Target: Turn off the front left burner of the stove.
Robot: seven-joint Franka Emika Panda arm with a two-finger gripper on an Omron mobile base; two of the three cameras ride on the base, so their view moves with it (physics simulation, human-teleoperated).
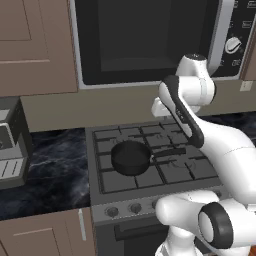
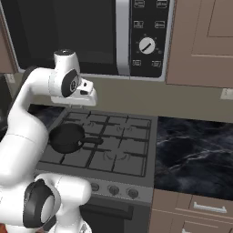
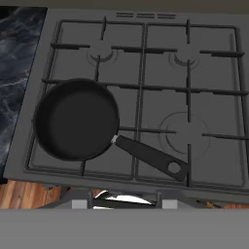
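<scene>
Nearest us, the stove point(image 1: 150, 165) knobs point(image 1: 112, 211) line its front panel; beyond, the pan point(image 3: 77, 119) covers the front left burner point(image 3: 73, 121). Our claw hangs high, grip unreadable. We risk twisting a neighbouring knob.

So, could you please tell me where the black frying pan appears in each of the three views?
Left base view: the frying pan sits at picture centre, on the stove's front left grate, handle pointing right.
Right base view: it lies left of centre, beside the white arm.
Hand view: it is at centre-left, handle running toward the lower right.
Shared landmark: the dark marble counter beside the stove.
</scene>
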